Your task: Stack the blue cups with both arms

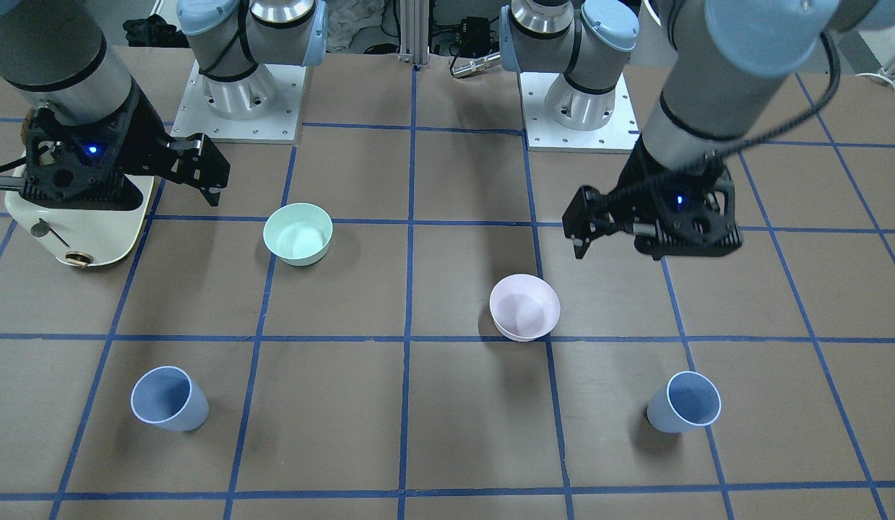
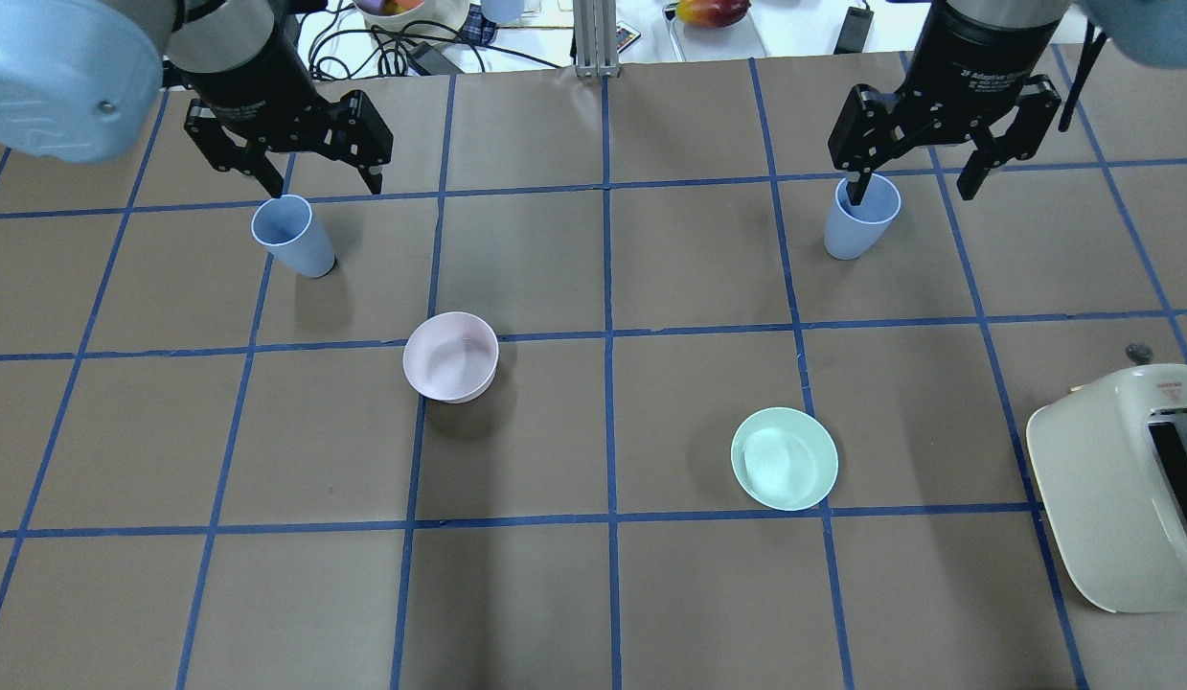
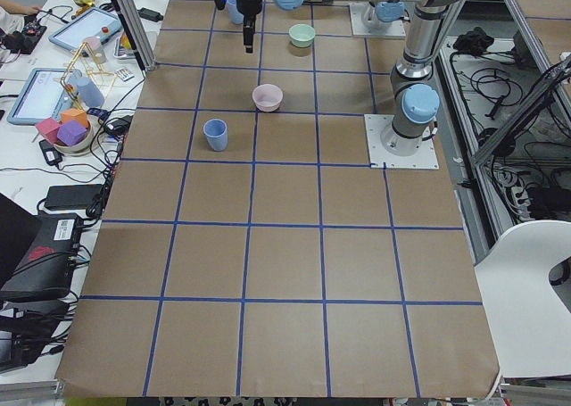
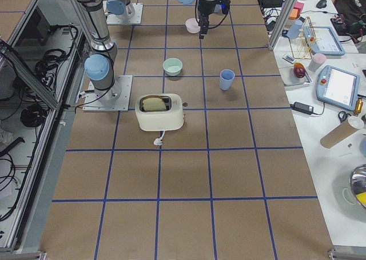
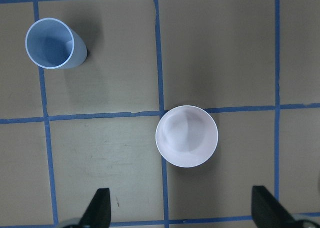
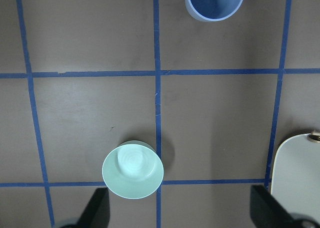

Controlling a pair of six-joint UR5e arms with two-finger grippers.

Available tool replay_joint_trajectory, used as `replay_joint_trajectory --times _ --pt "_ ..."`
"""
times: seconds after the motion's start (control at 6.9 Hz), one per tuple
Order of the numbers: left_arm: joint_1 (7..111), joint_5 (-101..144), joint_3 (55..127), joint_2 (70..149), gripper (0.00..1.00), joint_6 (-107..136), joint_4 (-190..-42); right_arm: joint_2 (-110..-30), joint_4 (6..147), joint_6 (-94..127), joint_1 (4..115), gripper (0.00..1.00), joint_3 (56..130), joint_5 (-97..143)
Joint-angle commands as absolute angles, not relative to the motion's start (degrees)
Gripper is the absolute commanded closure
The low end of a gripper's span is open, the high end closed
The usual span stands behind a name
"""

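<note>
Two pale blue cups stand upright on the brown table. One (image 2: pixel 293 235) is on my left side and also shows in the left wrist view (image 5: pixel 52 43) and the front view (image 1: pixel 684 402). The other (image 2: pixel 861 222) is on my right side and also shows in the right wrist view (image 6: pixel 215 1) and the front view (image 1: pixel 169 399). My left gripper (image 2: pixel 322 184) hangs open and empty, high above the table, nearer my base than its cup. My right gripper (image 2: pixel 911 190) is likewise open and empty, high up, near its cup. Neither touches anything.
A pale pink bowl (image 2: pixel 451 356) sits left of centre and a mint-green bowl (image 2: pixel 785 458) right of centre. A cream toaster (image 2: pixel 1120 479) stands at the near right. Blue tape lines grid the table. Clutter lies beyond the far edge.
</note>
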State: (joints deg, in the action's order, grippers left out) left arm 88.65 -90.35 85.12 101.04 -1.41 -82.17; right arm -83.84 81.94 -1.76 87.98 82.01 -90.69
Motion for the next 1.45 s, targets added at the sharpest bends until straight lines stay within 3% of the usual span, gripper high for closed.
replay_joint_trajectory --times 0.0,0.43,0.58,0.87,1.3 --pt "85.09 -91.23 85.69 111.4 0.0 -4.9 -70.38 -83.93 82.78 -1.76 87.98 0.0 84.01 -90.44" --pt "80.78 -97.29 85.08 120.31 0.0 -12.3 -63.56 -83.94 83.14 -1.93 87.98 0.0 84.73 -90.7" --pt "80.68 -97.29 85.86 121.71 0.14 -12.13 -60.76 -83.67 83.75 -2.19 87.72 0.0 84.73 -90.53" --pt "80.68 -97.21 85.52 122.17 0.98 -11.95 -60.29 -81.23 93.47 -2.73 87.45 0.0 84.73 -90.7" --pt "82.08 -96.6 84.29 121.73 1.0 -11.17 -60.12 -73.67 108.16 -8.83 83.43 0.0 84.11 -90.53"
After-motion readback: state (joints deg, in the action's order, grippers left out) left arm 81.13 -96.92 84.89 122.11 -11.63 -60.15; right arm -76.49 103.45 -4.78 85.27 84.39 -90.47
